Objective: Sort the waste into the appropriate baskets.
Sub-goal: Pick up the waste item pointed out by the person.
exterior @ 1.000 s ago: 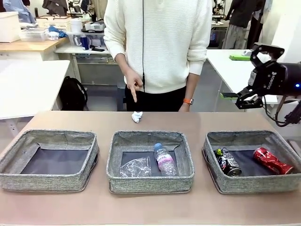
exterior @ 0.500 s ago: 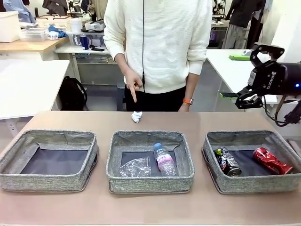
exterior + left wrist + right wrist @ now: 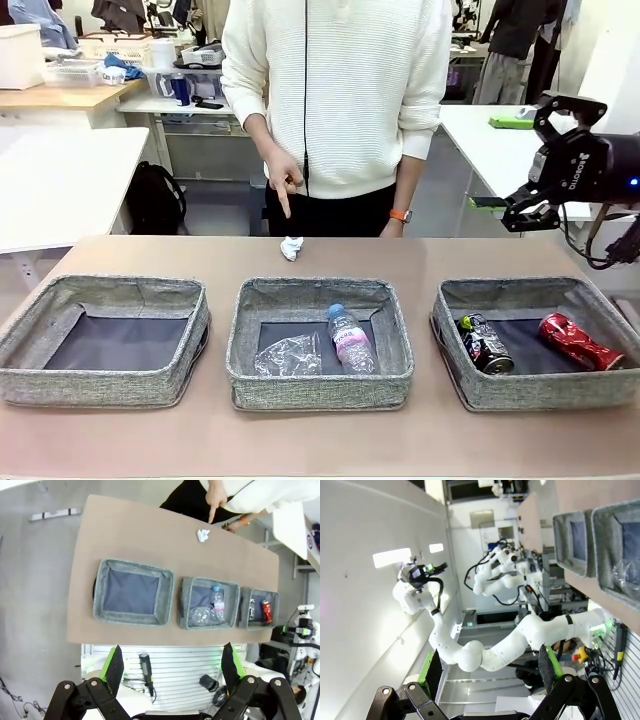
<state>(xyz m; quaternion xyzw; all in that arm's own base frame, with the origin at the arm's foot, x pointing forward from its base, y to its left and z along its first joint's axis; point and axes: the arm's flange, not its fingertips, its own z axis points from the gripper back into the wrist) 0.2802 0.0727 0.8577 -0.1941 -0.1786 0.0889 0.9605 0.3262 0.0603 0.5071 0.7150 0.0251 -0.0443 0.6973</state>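
On the brown table [image 3: 150,255], the white paper wad [image 3: 290,247] sits past the middle basket [image 3: 318,385]. Our right gripper [image 3: 527,205] looks nearer; both grippers' fingers gape wide, holding nothing.

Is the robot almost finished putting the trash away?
Nearly. The bottle and crumpled plastic lie in the middle basket; both cans lie in the right basket. Both grippers are open, holding nothing. Left: the paper wad the person's hand points at.

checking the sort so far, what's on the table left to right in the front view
empty left basket → crumpled clear plastic → clear bottle → dark can → red crushed can
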